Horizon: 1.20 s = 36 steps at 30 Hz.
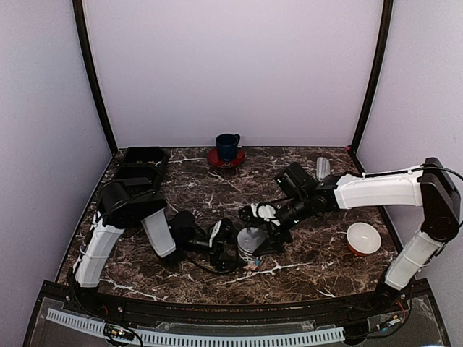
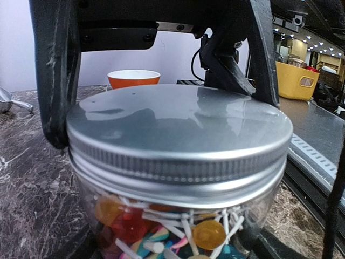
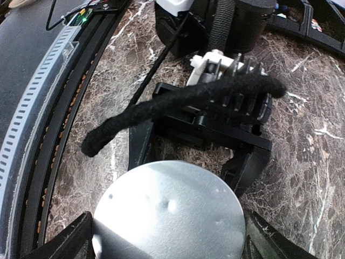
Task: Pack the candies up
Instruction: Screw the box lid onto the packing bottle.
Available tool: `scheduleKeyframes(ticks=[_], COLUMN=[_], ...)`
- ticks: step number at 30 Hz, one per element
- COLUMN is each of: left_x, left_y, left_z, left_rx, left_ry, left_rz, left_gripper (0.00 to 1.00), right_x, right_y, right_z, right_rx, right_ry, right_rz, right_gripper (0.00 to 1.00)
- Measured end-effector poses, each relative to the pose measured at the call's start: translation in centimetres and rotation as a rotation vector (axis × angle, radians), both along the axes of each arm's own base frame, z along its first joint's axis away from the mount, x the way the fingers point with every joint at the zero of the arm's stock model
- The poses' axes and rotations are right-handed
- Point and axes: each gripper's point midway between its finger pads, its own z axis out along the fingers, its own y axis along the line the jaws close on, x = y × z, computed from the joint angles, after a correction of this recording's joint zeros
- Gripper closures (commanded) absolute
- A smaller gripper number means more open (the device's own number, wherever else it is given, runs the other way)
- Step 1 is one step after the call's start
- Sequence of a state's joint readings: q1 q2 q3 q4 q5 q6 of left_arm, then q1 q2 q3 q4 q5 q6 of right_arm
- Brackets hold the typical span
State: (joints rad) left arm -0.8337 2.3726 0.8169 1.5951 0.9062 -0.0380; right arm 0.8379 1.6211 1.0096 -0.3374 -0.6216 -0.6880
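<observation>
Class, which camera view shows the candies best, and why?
Left wrist: the candies show through the clear jar below the lid. Right wrist shows only the lid; top external shows the jar too small to make them out.

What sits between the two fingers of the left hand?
The clear jar of candies, silver lid on, stands between the fingers of the left hand; the left wrist view shows it.

Arms point(image 1: 376, 189) white-shelled, black-jointed; left gripper point(image 2: 161, 97) black (scuffed)
</observation>
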Motion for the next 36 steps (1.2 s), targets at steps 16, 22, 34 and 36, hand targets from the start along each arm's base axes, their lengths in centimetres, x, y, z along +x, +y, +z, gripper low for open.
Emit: scheduleKeyframes(ticks=[16, 22, 34, 36], left_x=[3.1, 5.2, 6.0, 6.2], left_y=[0.2, 0.3, 0.8, 1.0], left_z=[0.0, 0.2, 0.3, 0.2], left_rx=[0.034, 0.052, 0.062, 0.064], left_ry=[-0.062, -0.088, -0.108, -0.108], left_rz=[0.313, 0.462, 0.534, 0.544], left_gripper=[0.19, 0.18, 0.17, 0.17], right_x=[3.2, 5.7, 7.0, 7.2], right_y=[0.5, 0.2, 0.3, 0.5], right_z=[0.2, 0.3, 0.4, 0.8], right_rx=[0.035, 0.033, 0.048, 0.057], right_ry=[0.006, 0.040, 0.067, 0.064], right_rz=[-0.413, -0.738, -0.899, -0.901], right_gripper=[0.16, 0.14, 0.03, 0.03])
